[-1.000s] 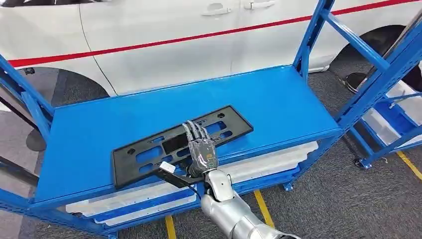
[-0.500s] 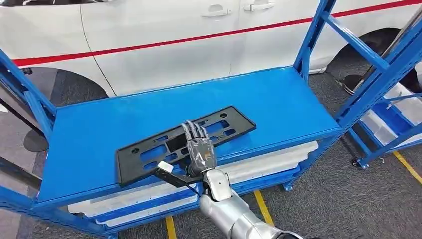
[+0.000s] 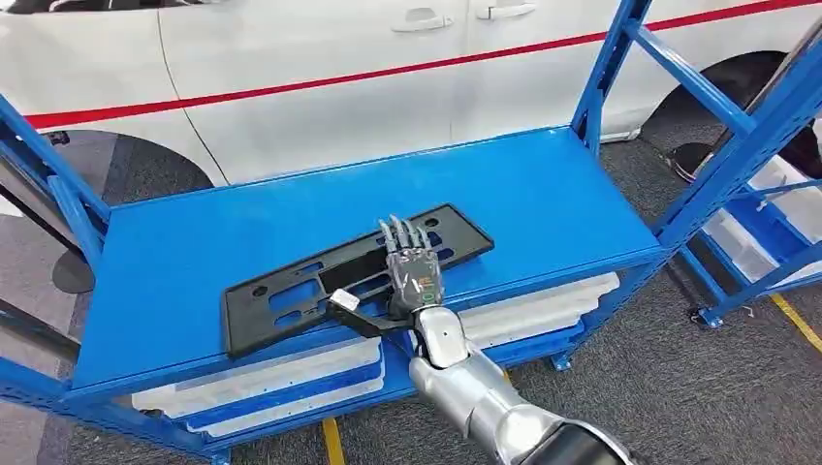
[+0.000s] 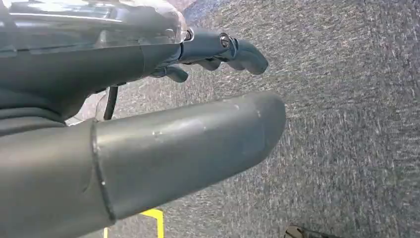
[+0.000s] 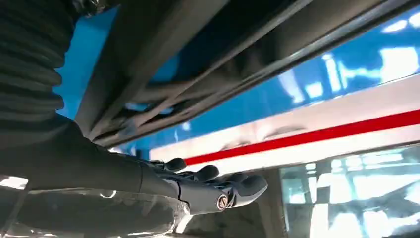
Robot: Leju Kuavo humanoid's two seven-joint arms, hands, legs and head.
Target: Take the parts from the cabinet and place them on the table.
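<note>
A long black plate with cut-outs (image 3: 291, 300) lies flat on the blue cabinet shelf (image 3: 543, 203), near its front edge. My right hand (image 3: 415, 276) reaches in from below and stretches its fingers over the plate's right half, close to the front edge. In the right wrist view the plate (image 5: 163, 64) runs close past the camera and the fingers (image 5: 218, 191) are straight with a gap to it. I see no grip on it. My left hand (image 4: 198, 129) hangs over grey carpet and holds nothing.
White flat parts (image 3: 523, 310) lie on the lower shelf under the blue one. Blue rack posts (image 3: 606, 68) rise at the shelf's right end, and another blue rack (image 3: 766, 232) stands to the right. A white car (image 3: 339, 77) is behind the cabinet.
My right hand has moved to the right and a little farther in over the plate. The plate has stayed where it was on the shelf.
</note>
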